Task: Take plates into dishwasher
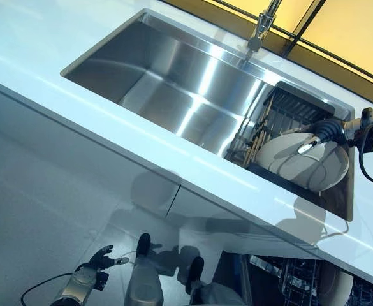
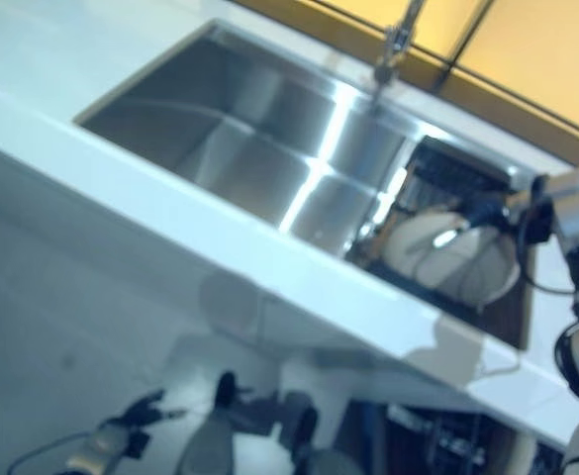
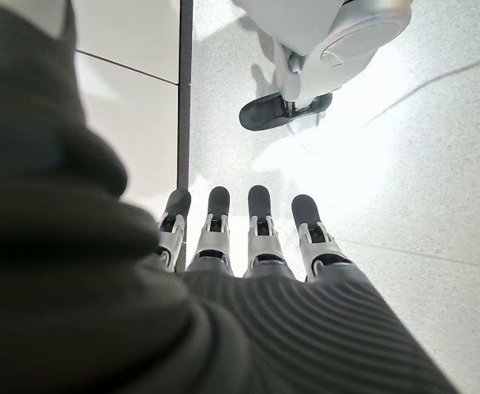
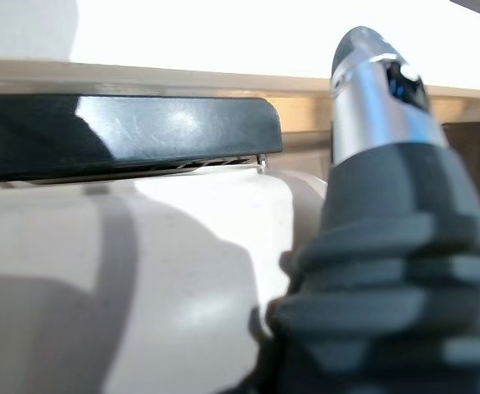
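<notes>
A large white plate (image 1: 301, 167) leans upright in a black dish rack (image 1: 288, 105) at the right end of the steel sink (image 1: 173, 76). My right hand (image 1: 326, 131) is at the plate's upper rim and is open over its face. Up close, the right wrist view shows the plate (image 4: 141, 271) beside my hand (image 4: 379, 271), under the rack's dark bar (image 4: 125, 123). The hand has not yet closed on the plate. My left hand (image 1: 100, 260) hangs low over the floor, fingers (image 3: 256, 238) straight and holding nothing.
A white countertop (image 1: 109, 121) runs around the sink, with the faucet (image 1: 263, 25) at the back. Below the counter at the lower right, a dishwasher rack (image 1: 298, 280) stands pulled out with a white plate (image 1: 336, 287) in it. White cabinet fronts stand below the counter.
</notes>
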You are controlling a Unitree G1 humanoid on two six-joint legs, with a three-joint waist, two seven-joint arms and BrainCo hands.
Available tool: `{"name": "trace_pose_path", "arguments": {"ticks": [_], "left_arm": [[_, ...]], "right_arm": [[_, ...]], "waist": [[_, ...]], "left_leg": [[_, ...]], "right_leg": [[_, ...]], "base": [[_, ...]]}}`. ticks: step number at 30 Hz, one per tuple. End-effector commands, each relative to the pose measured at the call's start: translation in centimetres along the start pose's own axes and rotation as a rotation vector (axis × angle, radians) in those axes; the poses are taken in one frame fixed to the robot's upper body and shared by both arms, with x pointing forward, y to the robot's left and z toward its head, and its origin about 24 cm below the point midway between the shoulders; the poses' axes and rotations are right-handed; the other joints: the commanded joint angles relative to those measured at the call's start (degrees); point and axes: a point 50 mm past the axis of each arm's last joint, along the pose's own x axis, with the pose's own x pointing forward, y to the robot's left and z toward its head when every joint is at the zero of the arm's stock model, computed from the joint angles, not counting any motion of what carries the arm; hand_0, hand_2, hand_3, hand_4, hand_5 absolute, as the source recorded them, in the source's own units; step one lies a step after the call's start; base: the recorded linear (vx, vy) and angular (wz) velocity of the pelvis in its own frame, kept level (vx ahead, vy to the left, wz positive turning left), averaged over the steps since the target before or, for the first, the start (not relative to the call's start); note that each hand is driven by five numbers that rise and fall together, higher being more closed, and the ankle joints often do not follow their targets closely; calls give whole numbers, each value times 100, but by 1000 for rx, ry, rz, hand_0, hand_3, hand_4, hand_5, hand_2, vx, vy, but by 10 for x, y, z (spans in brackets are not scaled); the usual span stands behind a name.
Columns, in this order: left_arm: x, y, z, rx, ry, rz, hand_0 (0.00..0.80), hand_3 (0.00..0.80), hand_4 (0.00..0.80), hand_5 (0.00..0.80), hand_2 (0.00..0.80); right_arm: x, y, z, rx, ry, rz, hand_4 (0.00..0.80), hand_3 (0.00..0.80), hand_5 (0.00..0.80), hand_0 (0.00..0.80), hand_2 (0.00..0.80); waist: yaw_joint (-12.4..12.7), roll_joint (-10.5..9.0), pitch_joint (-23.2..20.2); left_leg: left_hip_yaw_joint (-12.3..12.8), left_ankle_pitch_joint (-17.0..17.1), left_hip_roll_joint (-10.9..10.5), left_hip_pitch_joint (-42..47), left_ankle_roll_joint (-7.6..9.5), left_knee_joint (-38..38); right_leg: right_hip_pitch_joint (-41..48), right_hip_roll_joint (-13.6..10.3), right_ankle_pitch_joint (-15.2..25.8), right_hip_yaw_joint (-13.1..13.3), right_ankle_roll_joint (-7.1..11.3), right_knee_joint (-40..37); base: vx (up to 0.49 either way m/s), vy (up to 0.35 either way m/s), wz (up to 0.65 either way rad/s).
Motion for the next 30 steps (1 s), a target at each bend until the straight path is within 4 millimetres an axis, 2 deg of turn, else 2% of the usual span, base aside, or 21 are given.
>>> {"name": "trace_pose_path", "arguments": {"ticks": [1,5,6,7,8,9,10,30], "left_arm": [[6,15,32,18,-97,45,0,0,0,0,0],[6,15,33,23,-100,42,0,0,0,0,0],[6,15,34,20,-104,41,0,0,0,0,0],[6,15,34,20,-104,41,0,0,0,0,0],[6,15,34,20,-107,40,0,0,0,0,0],[6,15,35,18,-111,41,0,0,0,0,0],[6,15,35,19,-112,43,0,0,0,0,0],[4,20,30,-10,-109,62,0,0,0,0,0]], "right_arm": [[29,11,-9,-28,133,99,0,0,0,0,0],[29,10,-10,-30,139,87,0,0,0,0,0],[28,9,-9,-30,143,76,119,119,119,119,119],[28,9,-9,-30,145,74,169,169,169,169,169],[27,8,-9,-29,149,60,373,373,373,373,373],[24,6,-10,-29,156,53,728,728,728,728,728],[23,5,-11,-27,158,48,800,800,800,800,800],[-5,-6,-22,-55,298,-41,800,800,800,800,800]], "waist": [[-4,-178,506],[14,-194,509],[19,-197,506],[18,-197,504],[16,-198,500],[20,-204,501],[20,-212,496],[-23,-386,363]], "left_leg": [[71,-726,-317,270,118,-11],[56,-729,-314,272,124,-11],[51,-728,-315,273,126,-11],[52,-729,-315,274,125,-11],[54,-733,-313,273,125,-11],[52,-733,-316,271,127,-11],[50,-734,-314,270,128,-11],[93,-773,-326,373,151,-11]], "right_leg": [[-289,-376,188,259,328,-8],[-277,-373,189,246,325,-8],[-276,-371,191,251,325,-8],[-276,-371,190,250,326,-8],[-276,-372,188,247,328,-8],[-277,-372,194,255,332,-8],[-275,-371,196,252,337,-8],[-209,-368,249,326,399,-8]], "base": [[0,0,0],[0,0,0],[0,0,0],[0,0,0],[0,0,0],[0,0,0],[0,0,0],[-2,1,0]]}}
